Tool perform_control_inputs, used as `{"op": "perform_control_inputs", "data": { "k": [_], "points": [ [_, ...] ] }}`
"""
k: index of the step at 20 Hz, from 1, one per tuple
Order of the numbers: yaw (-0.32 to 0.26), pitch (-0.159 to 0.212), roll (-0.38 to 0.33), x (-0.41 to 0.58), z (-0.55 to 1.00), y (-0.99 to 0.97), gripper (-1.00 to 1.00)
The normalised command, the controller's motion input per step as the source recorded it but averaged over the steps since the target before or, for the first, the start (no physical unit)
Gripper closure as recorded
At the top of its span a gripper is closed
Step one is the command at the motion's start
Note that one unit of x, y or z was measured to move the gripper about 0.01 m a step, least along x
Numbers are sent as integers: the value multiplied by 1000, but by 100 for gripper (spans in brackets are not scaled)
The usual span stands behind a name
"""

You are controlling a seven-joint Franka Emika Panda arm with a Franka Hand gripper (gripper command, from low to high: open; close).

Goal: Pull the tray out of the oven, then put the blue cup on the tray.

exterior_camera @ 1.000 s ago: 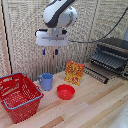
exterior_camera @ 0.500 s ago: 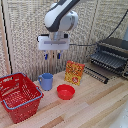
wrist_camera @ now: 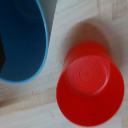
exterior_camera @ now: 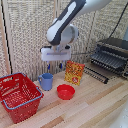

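The light-blue cup (exterior_camera: 46,81) stands upright on the wooden table, left of a red bowl (exterior_camera: 65,91). My gripper (exterior_camera: 60,65) hangs above the table, a little above the cup and toward the exterior view's right of it, holding nothing. Its fingers are spread wide open. In the wrist view the blue cup (wrist_camera: 20,40) and the red bowl (wrist_camera: 92,82) lie side by side below the camera. The silver-and-black oven (exterior_camera: 117,47) stands at the exterior view's right with its door (exterior_camera: 97,74) down. The wire tray (exterior_camera: 107,60) sticks out of its front.
A red plastic basket (exterior_camera: 19,95) sits at the exterior view's left front. An orange-yellow box (exterior_camera: 74,72) stands upright between the cup and the oven door. A slatted blind wall runs behind the table.
The gripper has come down and drifted slightly toward the exterior view's right, ending closer above the cup. The cup, bowl, basket and oven have not moved.
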Motion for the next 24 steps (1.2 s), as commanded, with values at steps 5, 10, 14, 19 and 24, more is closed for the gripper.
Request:
{"op": "perform_control_inputs", "data": {
  "k": [5, 10, 14, 19, 24],
  "points": [
    [29, -17, -2, -6, -480, 215, -100],
    [60, -12, 0, -22, -217, 226, 100],
    [0, -7, 0, -58, -7, 26, 100],
    [4, 0, 0, 2, -2, 2, 100],
    [-53, -1, 26, -15, 119, -49, 100]
  ]
}}
